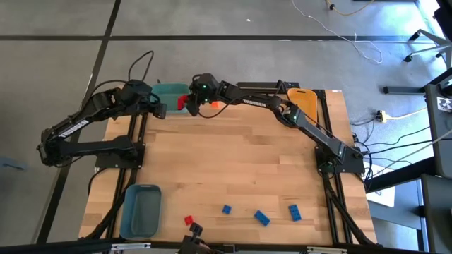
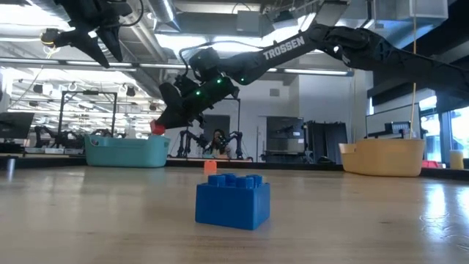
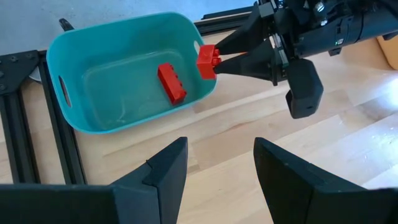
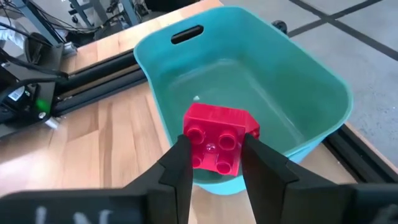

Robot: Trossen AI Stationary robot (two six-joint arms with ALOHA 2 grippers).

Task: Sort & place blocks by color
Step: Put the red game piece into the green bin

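Two arms meet near the bench's (image 1: 233,162) twelve o'clock edge from above. From bench level, the right end effector (image 2: 163,123) hangs over the teal bin (image 2: 126,151). Its wrist camera shows it gripping a red block (image 4: 216,142) over the rim, likely to drop it beside another red block (image 3: 171,83). The left end effector (image 3: 216,168) waits open nearby.

Bin (image 1: 171,90) sits upper left of the high view, one block (image 3: 171,83) lying inside it. Another bin (image 1: 141,209) is bottom left, with loose blocks (image 1: 262,217) strung along the bottom edge to its right.
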